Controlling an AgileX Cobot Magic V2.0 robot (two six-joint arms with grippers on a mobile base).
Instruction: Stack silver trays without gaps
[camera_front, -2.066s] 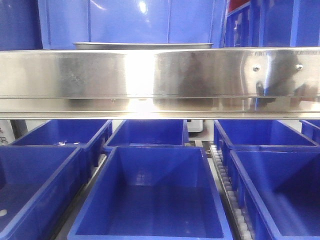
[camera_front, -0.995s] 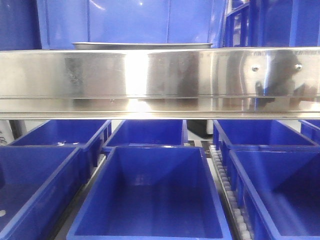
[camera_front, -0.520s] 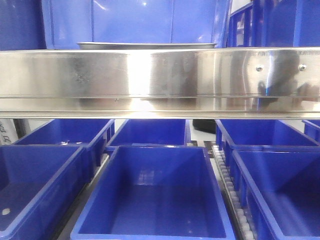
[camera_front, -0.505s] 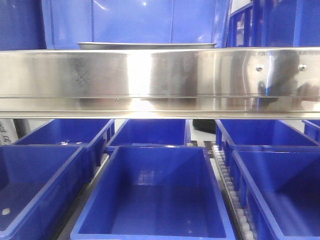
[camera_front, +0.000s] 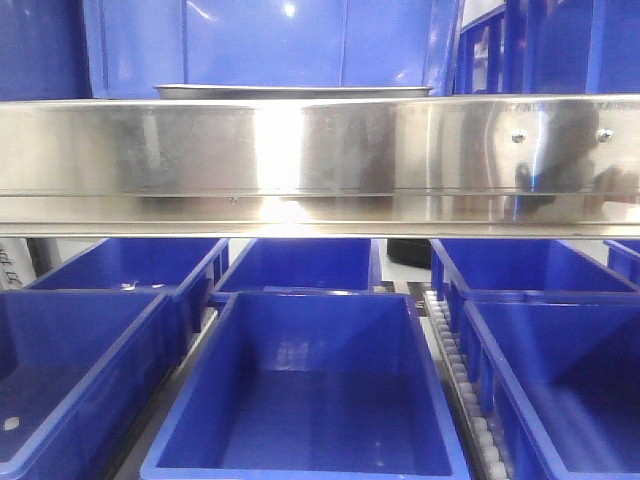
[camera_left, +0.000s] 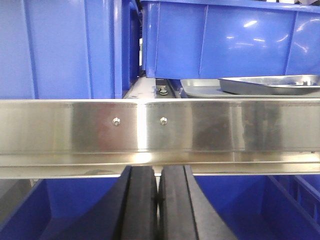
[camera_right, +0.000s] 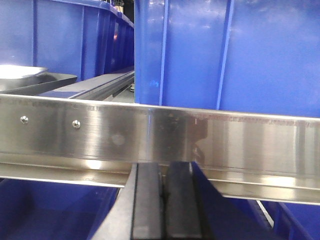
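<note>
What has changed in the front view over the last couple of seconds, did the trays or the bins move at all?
Only the framing drifted: the silver tray edge, the shelf rail screws and the blue bins all sit slightly further right than two seconds ago, together, so the view shifted rather than any object. Nothing was grasped or released. The tray remains on the shelf behind the rail, the bins below it.

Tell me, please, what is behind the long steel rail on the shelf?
Behind the steel rail, silver trays lie before blue bins. The rail hides the trays' lower parts and the shelf surface.
</note>
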